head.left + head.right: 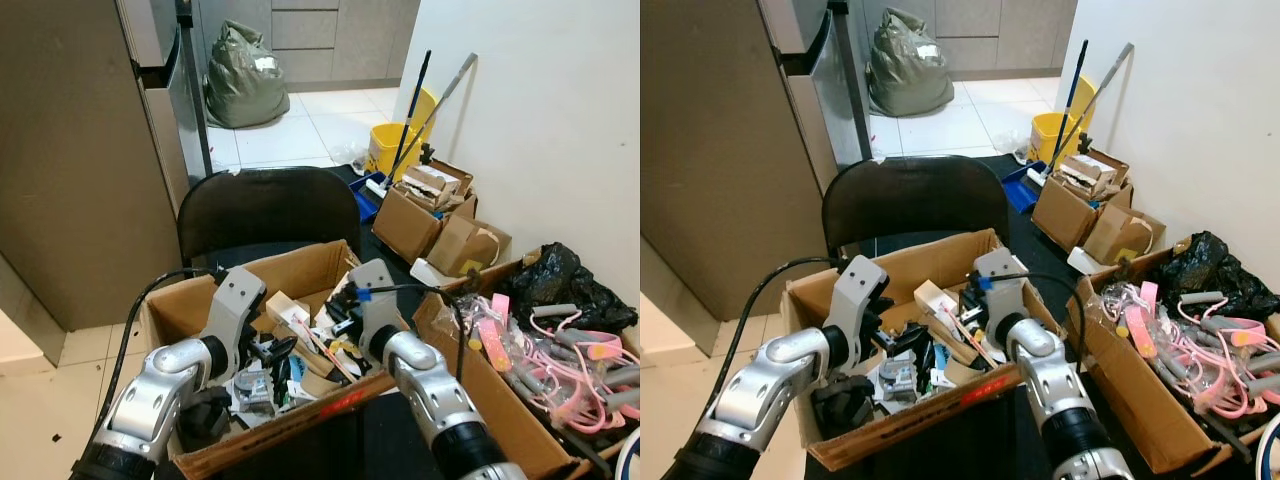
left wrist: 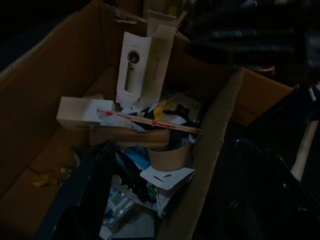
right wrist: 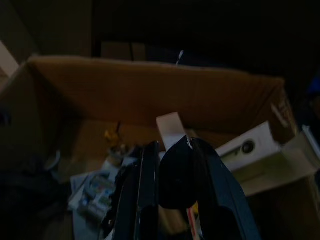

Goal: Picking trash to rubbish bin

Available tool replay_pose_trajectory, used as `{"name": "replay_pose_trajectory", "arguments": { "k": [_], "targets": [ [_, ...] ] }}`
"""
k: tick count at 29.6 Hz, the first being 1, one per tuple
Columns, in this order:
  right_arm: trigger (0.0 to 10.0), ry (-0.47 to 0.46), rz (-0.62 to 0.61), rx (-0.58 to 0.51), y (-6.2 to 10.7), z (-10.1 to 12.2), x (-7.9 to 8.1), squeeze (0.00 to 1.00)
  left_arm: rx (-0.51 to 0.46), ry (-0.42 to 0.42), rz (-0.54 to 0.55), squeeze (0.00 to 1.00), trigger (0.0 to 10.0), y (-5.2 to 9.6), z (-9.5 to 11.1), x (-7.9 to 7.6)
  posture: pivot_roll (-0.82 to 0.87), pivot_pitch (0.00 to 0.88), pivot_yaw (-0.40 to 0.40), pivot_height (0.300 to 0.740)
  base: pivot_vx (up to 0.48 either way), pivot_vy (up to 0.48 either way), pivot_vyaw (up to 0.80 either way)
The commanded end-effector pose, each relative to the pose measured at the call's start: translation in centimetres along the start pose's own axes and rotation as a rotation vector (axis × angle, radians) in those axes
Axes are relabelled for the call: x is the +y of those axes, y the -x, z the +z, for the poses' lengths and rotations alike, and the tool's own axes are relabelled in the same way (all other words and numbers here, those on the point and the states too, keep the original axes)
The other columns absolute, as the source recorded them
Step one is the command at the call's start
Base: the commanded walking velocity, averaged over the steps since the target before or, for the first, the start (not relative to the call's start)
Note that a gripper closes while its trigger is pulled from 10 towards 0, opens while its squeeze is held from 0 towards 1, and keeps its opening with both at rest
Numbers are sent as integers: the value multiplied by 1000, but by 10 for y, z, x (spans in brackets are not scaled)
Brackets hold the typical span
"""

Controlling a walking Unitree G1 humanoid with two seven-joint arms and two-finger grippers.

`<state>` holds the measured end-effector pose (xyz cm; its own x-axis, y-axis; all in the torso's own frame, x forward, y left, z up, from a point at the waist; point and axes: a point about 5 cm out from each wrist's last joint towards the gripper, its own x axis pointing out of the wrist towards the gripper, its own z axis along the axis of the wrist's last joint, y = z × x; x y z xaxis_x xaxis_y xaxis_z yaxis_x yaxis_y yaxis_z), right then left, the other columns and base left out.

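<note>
Starting at the left of the head view: my left gripper (image 1: 272,352) is down inside the cardboard box (image 1: 180,300) at lower centre, hovering over the jumble of packaging. Its fingers look a bit apart with nothing between them, though the clutter behind makes that hard to call for sure.

Moving right, the box is stuffed with trash: a white carton (image 2: 141,65) leaning against the far wall, a pair of chopsticks (image 2: 150,120) lying across the pile, and a paper cup (image 2: 169,157) near the front wall.

Right of centre, my right gripper (image 3: 172,175) is also over the box, and it has its two fingers closed narrow around a dark crumpled piece of trash (image 3: 176,172). The wrist view is really dim, so I can't say what the thing actually is.

Further right there's a second box (image 1: 500,400) with a pink cable tangle (image 1: 560,355) and a black bag (image 1: 565,280). I honestly can't pick out a rubbish bin anywhere.

What worries me: the dark piece sits out near the fingertips, so a quick swing could shake it loose. Both wrists are crowded close in the same box too, so lifting carelessly might bump them together or snag those chopsticks and drag stuff over the edge.
</note>
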<state>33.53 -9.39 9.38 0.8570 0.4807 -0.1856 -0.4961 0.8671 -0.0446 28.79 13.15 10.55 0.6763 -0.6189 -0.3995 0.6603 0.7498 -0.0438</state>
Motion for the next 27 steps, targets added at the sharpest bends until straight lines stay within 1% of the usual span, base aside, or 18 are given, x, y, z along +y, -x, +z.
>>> {"name": "replay_pose_trajectory", "arguments": {
  "k": [1, 3, 4, 5, 8, 11, 13, 14, 15, 17, 19, 20, 21, 22, 23, 24, 26, 27],
  "targets": [
    [10000, -18, -24, -5, -2, -1, -2, 0, 26, -12, -9, 0, 10000, 3, -1, 2, -52, 72, -15, 740, 0, 0, 0],
    [10000, -27, -42, -19, -4, 2, -4, 0, 34, -19, -10, 0, 10000, 3, -1, 2, -52, 73, -16, 740, 0, 0, 0],
    [10000, -50, -53, -31, -6, 5, -6, 0, 42, -22, -10, 0, 10000, 4, -2, 2, -52, 74, -16, 740, 0, 0, 0],
    [10000, -75, -62, -42, -8, 7, -7, 1000, 49, -25, -4, 0, 10000, 4, -3, 3, -52, 75, -17, 740, 0, 0, 0],
    [10000, -109, -62, -47, -10, 8, -9, 1000, 58, -29, 4, 0, 10000, 4, -4, 3, -51, 77, -17, 740, 0, 0, 0],
    [10000, -91, -81, -54, -12, 9, -10, 1000, 62, -27, 1, 0, 10000, 5, -4, 2, -50, 81, -18, 740, 0, 0, 0],
    [10000, -133, -132, -68, -13, 12, -14, 71, 65, -29, 2, 0, 10000, 5, -3, 2, -52, 93, -19, 740, 0, 0, 0],
    [10000, -133, -132, -68, -13, 12, -14, 71, 65, -29, 2, 0, 10000, 5, -3, 2, -52, 93, -19, 740, 0, 0, 0],
    [10000, -173, -153, -73, -14, 13, -17, 0, 64, -37, 9, 0, 10000, 5, -2, 3, -52, 97, -22, 740, 0, 0, 0],
    [10000, -211, -167, -76, -16, 16, -21, 0, -5, -24, 29, 0, 10000, 3, 11, 6, -54, 109, -23, 740, 0, 0, 0],
    [10000, -214, -164, -84, -17, 20, -22, 0, -103, 4, 47, 0, 10000, 0, 33, 11, -54, 117, -19, 740, 0, 0, 0],
    [10000, -214, -164, -84, -17, 20, -22, 0, -103, 4, 47, 0, 10000, 0, 33, 11, -54, 117, -19, 740, 0, 0, 0],
    [10000, -212, -161, -91, -19, 25, -23, 0, -163, 17, 55, 0, 10000, -1, 51, 14, -55, 135, -19, 740, 0, 0, 0],
    [10000, -212, -161, -91, -19, 25, -23, 0, -163, 17, 55, 0, 10000, -1, 51, 14, -55, 135, -19, 740, 0, 0, 0],
    [10000, -216, -161, -98, -19, 27, -24, 0, -192, 27, 41, 0, 10000, -1, 60, 14, -55, 143, -22, 740, 0, 0, 0],
    [10000, -216, -161, -98, -19, 27, -24, 0, -192, 27, 41, 0, 10000, -1, 60, 14, -55, 143, -22, 740, 0, 0, 0],
    [10000, -231, -163, -111, -20, 31, -25, 0, -237, 23, 17, 0, 10000, 0, 76, 12, -56, 161, -45, 740, 0, 0, 0],
    [10000, -231, -163, -111, -20, 31, -25, 0, -237, 23, 17, 0, 10000, 0, 76, 12, -56, 161, -45, 740, 0, 0, 0]
  ]
}}
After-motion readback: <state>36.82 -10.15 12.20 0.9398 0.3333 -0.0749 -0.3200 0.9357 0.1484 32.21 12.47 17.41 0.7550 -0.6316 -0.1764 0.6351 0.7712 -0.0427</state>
